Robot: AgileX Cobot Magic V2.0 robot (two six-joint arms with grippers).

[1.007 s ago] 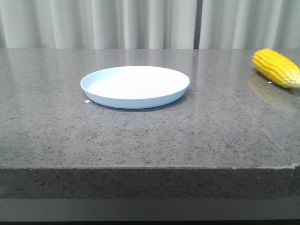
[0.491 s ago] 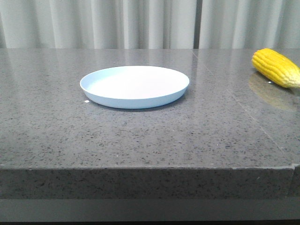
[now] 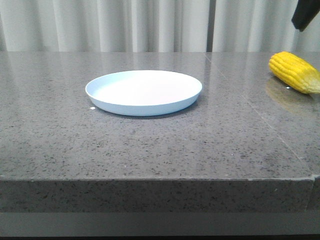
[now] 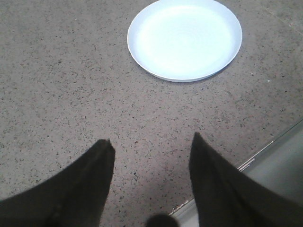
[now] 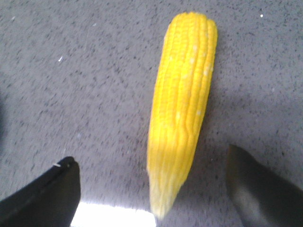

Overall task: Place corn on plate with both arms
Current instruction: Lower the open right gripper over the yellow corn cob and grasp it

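Observation:
The yellow corn [image 3: 294, 72] lies on the grey table at the far right, apart from the plate. It also shows in the right wrist view [image 5: 182, 101], lengthwise, its paler tip toward the fingers. My right gripper [image 5: 151, 163] is open above it, one finger on each side, not touching. A dark part of the right arm [image 3: 305, 14] shows at the top right of the front view. The pale blue-white plate [image 3: 144, 92] sits empty at the table's middle, and also shows in the left wrist view [image 4: 184, 38]. My left gripper [image 4: 151, 144] is open and empty over bare table, short of the plate.
The grey speckled table [image 3: 150, 145] has its front edge near the camera. Its edge shows beside my left fingers in the left wrist view [image 4: 255, 158]. White curtains [image 3: 125, 25] hang behind the table.
A dark part of the right arm has come into the front view at the top right, above the corn. The plate and the corn have not moved.

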